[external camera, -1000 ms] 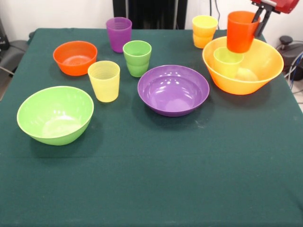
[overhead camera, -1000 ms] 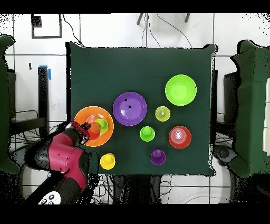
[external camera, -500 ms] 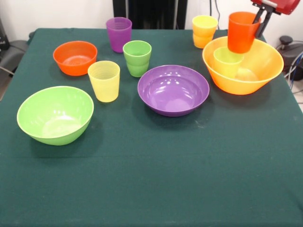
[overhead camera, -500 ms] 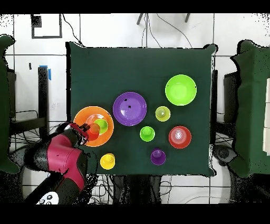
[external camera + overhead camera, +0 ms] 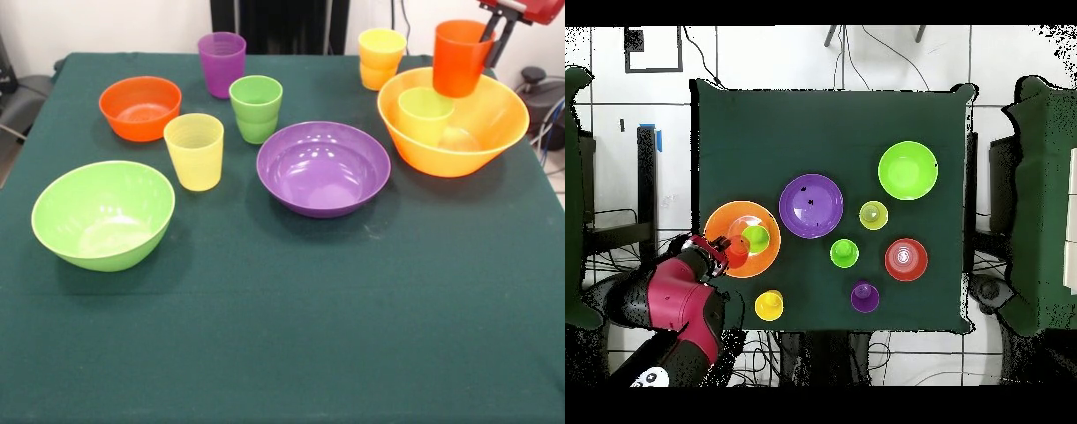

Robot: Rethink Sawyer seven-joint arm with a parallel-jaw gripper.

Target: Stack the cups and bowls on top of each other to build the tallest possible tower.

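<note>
Gripping the orange cup [image 5: 460, 56] by its rim, the gripper [image 5: 493, 34] holds it upright and clear of the bench [image 5: 291, 318], above the far right rim of the largest yellow-orange bowl [image 5: 490, 124]. One finger reaches inside the cup mouth.

Key relation: the lime green cup [image 5: 425, 115] stands upright inside that bowl, below and to the near left of the held cup. Judged, stacking there calls for travel left and nearer, then a descent, axis kept vertical.

Count, cups: six. Purple cup [image 5: 222, 63], dark green cup [image 5: 256, 108], pale yellow cup [image 5: 194, 150] and yellow-orange cup [image 5: 381, 57] stand separately on the bench.

Count, bowls: four. Purple bowl [image 5: 323, 168] centre, lime green bowl [image 5: 103, 214] near left, small orange bowl [image 5: 140, 107] far left. No tower yet beyond bowl and one cup.
</note>
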